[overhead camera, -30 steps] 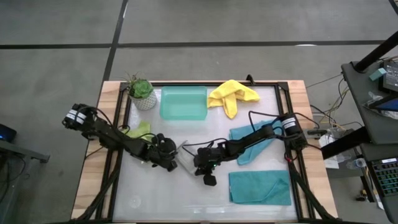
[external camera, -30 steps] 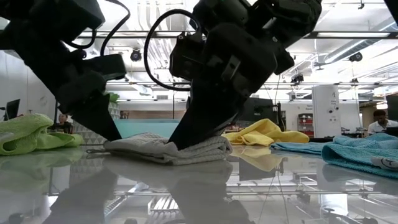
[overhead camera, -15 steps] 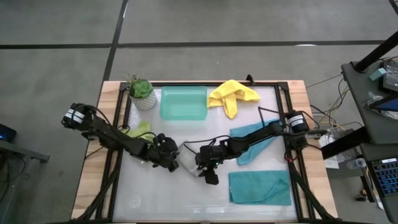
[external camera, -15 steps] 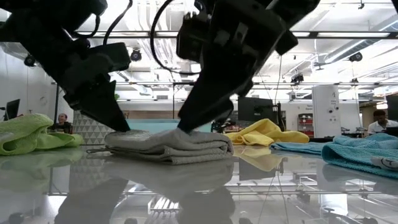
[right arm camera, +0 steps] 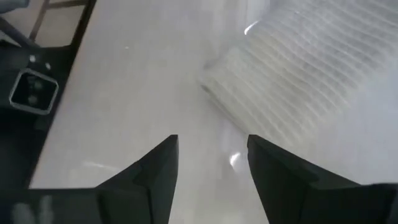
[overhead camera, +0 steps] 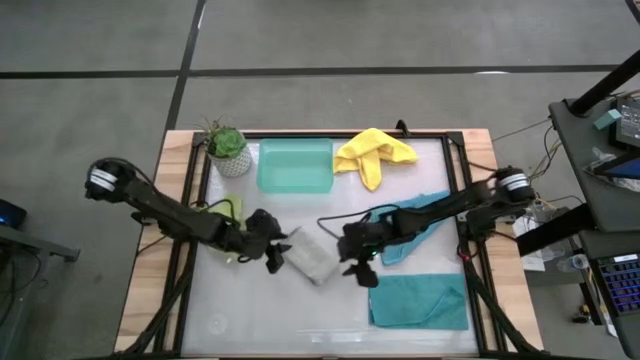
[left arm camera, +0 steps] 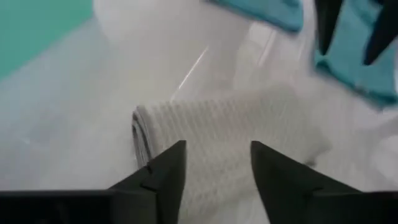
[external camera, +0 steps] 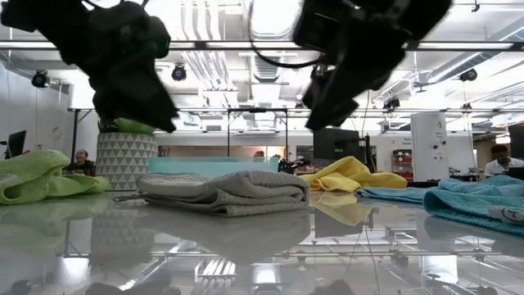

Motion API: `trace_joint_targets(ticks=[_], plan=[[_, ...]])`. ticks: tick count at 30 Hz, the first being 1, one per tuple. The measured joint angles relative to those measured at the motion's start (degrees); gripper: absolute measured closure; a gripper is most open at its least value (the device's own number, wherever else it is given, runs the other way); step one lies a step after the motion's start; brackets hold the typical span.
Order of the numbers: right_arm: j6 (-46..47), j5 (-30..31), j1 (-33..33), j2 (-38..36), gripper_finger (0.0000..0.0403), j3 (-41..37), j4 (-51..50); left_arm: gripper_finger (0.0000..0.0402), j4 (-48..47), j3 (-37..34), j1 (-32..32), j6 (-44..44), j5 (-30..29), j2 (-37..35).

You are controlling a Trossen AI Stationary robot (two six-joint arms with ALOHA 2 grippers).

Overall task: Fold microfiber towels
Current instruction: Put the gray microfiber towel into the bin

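A folded grey towel (overhead camera: 308, 258) lies flat on the table's middle, seen side-on in the low view (external camera: 225, 192). My left gripper (overhead camera: 272, 255) hovers open just left of it and above it (left arm camera: 214, 162). My right gripper (overhead camera: 362, 272) hovers open to its right (right arm camera: 211, 152), also clear of the cloth. In the low view both the left gripper (external camera: 155, 115) and the right gripper (external camera: 323, 111) hang above the towel. A lime green towel (overhead camera: 222, 210), a yellow towel (overhead camera: 372, 152) and two teal towels (overhead camera: 418, 300) (overhead camera: 410, 225) lie around.
A mint-green tray (overhead camera: 295, 165) and a potted plant (overhead camera: 227, 148) stand at the far edge. The flat teal towel sits at the near right corner, the crumpled one under my right arm. A black frame (overhead camera: 460, 200) borders the table.
Both grippers have let go of the grey towel and risen off it. My right gripper has drawn back toward the table's right edge, and my left one has gone mostly up. The towel stays folded on the table.
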Motion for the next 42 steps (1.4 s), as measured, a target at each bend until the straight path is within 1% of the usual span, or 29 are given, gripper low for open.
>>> trace_joint_targets(ticks=[3, 5, 8, 11, 17, 24, 27, 30, 33, 38, 39, 42], plan=[[-0.8, 0.3, -1.8, -4.2, 0.0219, -5.6, 5.7, 0.0194, 0.0, -0.1, 2.2, -0.2, -2.5, 0.1], [-0.8, 0.4, -3.0, -6.4, 0.0219, -9.6, 11.8, 0.0178, 0.4, -0.1, 4.2, -0.6, -2.4, 1.7], [0.8, 0.3, -4.8, -8.2, 0.0219, -14.6, 22.0, 0.0164, 0.1, -0.2, 6.6, -2.7, -0.5, 4.9], [2.4, 0.1, -6.0, -8.6, 0.0218, -17.8, 27.8, 0.0162, 0.2, -0.2, 8.1, -3.7, 2.5, 7.7], [3.4, 0.0, -6.2, -8.3, 0.0218, -19.4, 30.7, 0.0162, 0.7, -0.1, 8.7, -4.7, 4.5, 12.0], [4.1, 0.0, -6.2, -8.3, 0.0218, -19.4, 31.3, 0.0167, 8.1, 0.0, 8.7, -4.2, 9.5, 17.3], [5.3, 0.0, -6.2, -8.0, 0.0218, -19.4, 31.6, 0.0189, 10.2, 0.4, 8.5, -4.2, 9.9, 19.4], [5.8, 0.0, -6.2, -7.9, 0.0218, -19.4, 31.6, 0.0226, 10.1, 1.2, 8.3, -3.0, 9.9, 21.0], [5.9, 0.0, -6.2, -7.9, 0.0218, -19.4, 32.0, 0.0278, 9.8, 2.0, 8.2, -1.2, 10.6, 21.3], [6.0, 0.0, -6.2, -7.9, 0.0218, -19.4, 32.0, 0.0379, 9.1, 2.5, 8.2, 1.5, 11.5, 20.6], [6.0, 0.0, -6.2, -7.9, 0.0218, -19.4, 32.0, 0.0386, 8.9, 2.5, 8.2, 1.6, 11.5, 20.4], [6.0, 0.1, -6.2, -7.9, 0.0218, -19.4, 32.0, 0.0384, 8.3, 2.6, 8.2, 2.2, 11.0, 19.6]])
